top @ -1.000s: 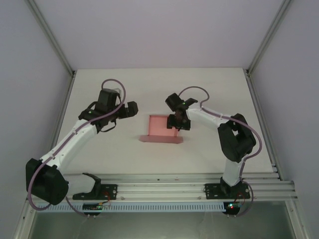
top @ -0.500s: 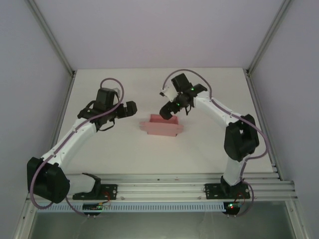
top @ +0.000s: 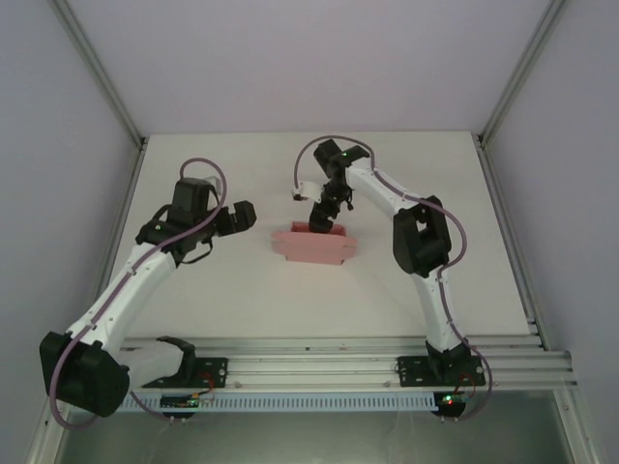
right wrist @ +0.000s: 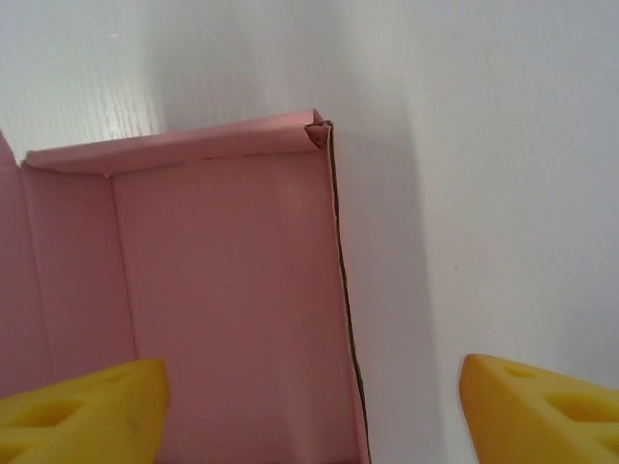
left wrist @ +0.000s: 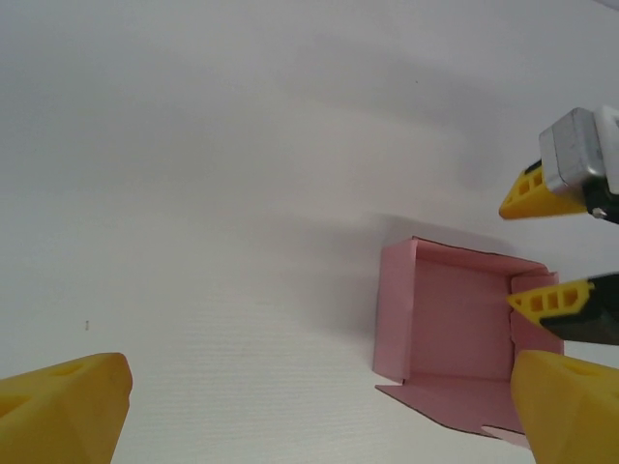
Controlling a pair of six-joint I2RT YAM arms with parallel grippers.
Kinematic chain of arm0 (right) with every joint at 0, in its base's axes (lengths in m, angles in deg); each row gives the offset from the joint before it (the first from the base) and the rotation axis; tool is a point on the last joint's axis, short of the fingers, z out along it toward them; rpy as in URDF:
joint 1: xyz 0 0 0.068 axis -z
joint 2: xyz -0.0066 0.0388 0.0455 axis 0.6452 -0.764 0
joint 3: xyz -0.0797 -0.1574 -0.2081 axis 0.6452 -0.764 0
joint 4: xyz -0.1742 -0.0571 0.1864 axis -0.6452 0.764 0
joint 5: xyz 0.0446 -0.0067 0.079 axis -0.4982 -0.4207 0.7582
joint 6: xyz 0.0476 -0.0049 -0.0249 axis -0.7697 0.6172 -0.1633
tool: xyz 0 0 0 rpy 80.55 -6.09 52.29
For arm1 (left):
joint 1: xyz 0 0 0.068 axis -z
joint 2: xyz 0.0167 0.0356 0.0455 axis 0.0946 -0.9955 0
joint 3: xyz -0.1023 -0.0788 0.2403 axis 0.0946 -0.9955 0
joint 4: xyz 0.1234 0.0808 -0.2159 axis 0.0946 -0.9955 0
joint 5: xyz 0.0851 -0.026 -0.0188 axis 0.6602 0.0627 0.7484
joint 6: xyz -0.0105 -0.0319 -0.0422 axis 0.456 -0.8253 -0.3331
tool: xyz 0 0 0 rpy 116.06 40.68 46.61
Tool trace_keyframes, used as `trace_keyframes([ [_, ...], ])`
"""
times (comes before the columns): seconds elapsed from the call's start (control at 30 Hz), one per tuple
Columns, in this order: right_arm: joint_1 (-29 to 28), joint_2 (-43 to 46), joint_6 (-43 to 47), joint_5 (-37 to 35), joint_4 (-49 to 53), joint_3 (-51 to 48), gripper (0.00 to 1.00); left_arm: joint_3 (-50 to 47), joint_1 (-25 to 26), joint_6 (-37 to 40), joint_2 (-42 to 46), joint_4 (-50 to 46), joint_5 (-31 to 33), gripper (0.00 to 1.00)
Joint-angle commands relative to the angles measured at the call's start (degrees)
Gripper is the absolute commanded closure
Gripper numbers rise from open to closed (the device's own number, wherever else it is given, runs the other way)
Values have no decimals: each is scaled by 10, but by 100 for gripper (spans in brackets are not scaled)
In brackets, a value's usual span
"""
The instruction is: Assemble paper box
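The paper box point(top: 314, 249) is a pink card tray with raised walls and a raised flap at its near side, lying mid-table. My right gripper point(top: 320, 222) hangs over its far edge, open. In the right wrist view the gripper point(right wrist: 314, 416) straddles one upright wall of the box point(right wrist: 222, 290), one yellow fingertip point(right wrist: 87, 406) inside and the other outside, neither touching it. My left gripper point(top: 248, 215) is open to the left of the box, apart from it. Its wrist view shows the box point(left wrist: 455, 329) and the right gripper's fingers point(left wrist: 549, 302) at the box's far wall.
The white table point(top: 416, 184) is bare around the box. An aluminium rail point(top: 309, 362) carrying both arm bases runs along the near edge. Frame posts stand at the back corners.
The right gripper rose off the box's right side, swung to its far edge and ended up astride a wall. The box's near flap folded up. The left arm drew back a little to the left.
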Motion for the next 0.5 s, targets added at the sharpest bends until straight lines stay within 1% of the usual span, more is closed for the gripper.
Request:
trace_keyframes([
  [0.0, -5, -11, -73, -31, -31, 5, 51, -1, -5, 1, 14, -16, 14, 1],
  [0.07, -3, -9, -118, -44, -54, -6, 69, 0, -6, 2, 20, -17, 19, 0],
  [0.1, -2, -6, -143, -52, -61, -10, 75, -1, -6, 3, 22, -17, 22, 0],
  [0.17, -1, 6, -180, -67, -72, -28, 82, 0, -6, 6, 27, -17, 22, 1],
  [0.2, 0, 16, -208, -81, -87, -45, 88, -1, -6, 5, 31, -17, 23, 1],
  [0.3, -1, 56, -316, -144, -124, -100, 100, -6, -6, 2, 40, -17, 22, 0],
  [0.4, -4, 104, -478, -247, -133, -153, 100, -16, -7, -4, 48, -16, 19, 0],
  [0.47, -11, 141, -569, -281, -137, -205, 100, -21, -6, -6, 52, -12, 14, 0],
])
